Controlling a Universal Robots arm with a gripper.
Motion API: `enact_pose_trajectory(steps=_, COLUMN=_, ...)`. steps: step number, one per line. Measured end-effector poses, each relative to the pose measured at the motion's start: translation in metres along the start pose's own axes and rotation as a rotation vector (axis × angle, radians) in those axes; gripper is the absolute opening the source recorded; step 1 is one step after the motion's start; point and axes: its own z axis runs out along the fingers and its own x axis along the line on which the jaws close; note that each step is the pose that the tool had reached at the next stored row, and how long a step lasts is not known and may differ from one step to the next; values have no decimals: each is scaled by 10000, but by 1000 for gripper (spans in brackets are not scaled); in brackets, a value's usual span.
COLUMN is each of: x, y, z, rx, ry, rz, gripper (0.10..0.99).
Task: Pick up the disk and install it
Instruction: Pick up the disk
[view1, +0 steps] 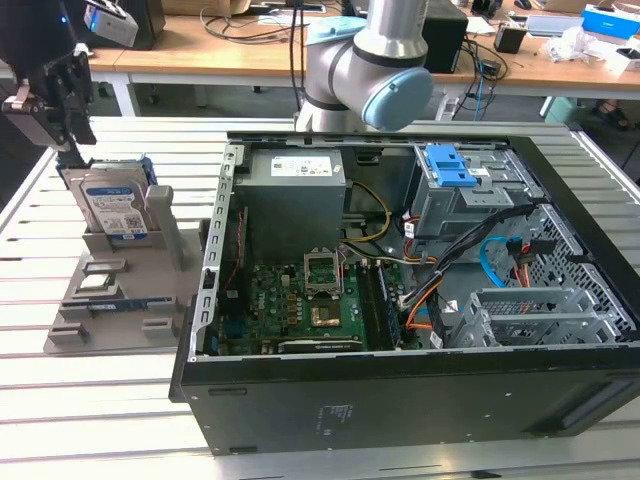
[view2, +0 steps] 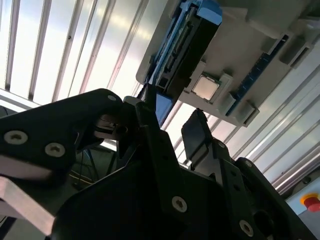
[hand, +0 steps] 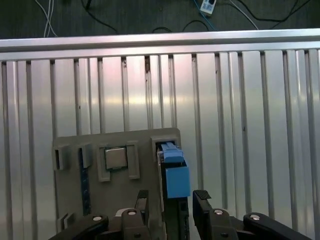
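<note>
Claw (view1: 72, 158): released, fingers spread, poised over the grey holder (view1: 75, 300) at the exterior view's left
Disk (view1: 113, 208): upright on its edge in a slot of the holder, label facing outward
Disk to claw: directly beneath; in the first wrist view its blue-railed top edge (hand: 176, 177) sits between the two fingers (hand: 142, 202), which stand either side without clamping it
Holder: on the slatted bench (view1: 60, 400), beside the open computer case (view1: 400, 400); a square chip (hand: 115, 158) lies in it
</note>
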Motion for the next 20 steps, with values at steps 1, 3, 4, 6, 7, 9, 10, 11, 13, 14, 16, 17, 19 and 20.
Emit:
enact_pose_trajectory(steps=1, x=-18, y=0, z=36, rx=0, ry=2, rz=-59, gripper=482)
enact_pose_trajectory(steps=3, x=-29, y=-3, z=116, rx=-2, ry=7, rz=-188, gripper=482)
enact_pose_trajectory(steps=4, x=-30, y=-3, z=136, rx=-2, ry=7, rz=-207, gripper=482)
enact_pose_trajectory(steps=6, x=-30, y=-5, z=182, rx=-3, ry=9, rz=-239, gripper=482)
enact_pose_trajectory(steps=7, x=-30, y=-5, z=201, rx=-4, ry=10, rz=-249, gripper=482)
enact_pose_trajectory(steps=9, x=-30, y=-7, z=237, rx=-3, ry=10, rz=-260, gripper=482)
enact_pose_trajectory(steps=10, x=-30, y=-7, z=257, rx=-3, ry=9, rz=-264, gripper=482)
enact_pose_trajectory(steps=11, x=-29, y=-8, z=284, rx=-2, ry=9, rz=-269, gripper=482)
enact_pose_trajectory(steps=13, x=-29, y=-10, z=323, rx=-4, ry=10, rz=-274, gripper=482)
enact_pose_trajectory(steps=14, x=-29, y=-10, z=341, rx=-4, ry=10, rz=-277, gripper=482)
enact_pose_trajectory(steps=16, x=-28, y=-12, z=377, rx=-4, ry=10, rz=-285, gripper=482)
enact_pose_trajectory(steps=17, x=-28, y=-12, z=397, rx=-4, ry=11, rz=-290, gripper=482)
enact_pose_trajectory(steps=19, x=-28, y=-14, z=443, rx=-3, ry=11, rz=-306, gripper=482)
enact_pose_trajectory(steps=20, x=-28, y=-15, z=462, rx=-3, ry=11, rz=-310, gripper=482)
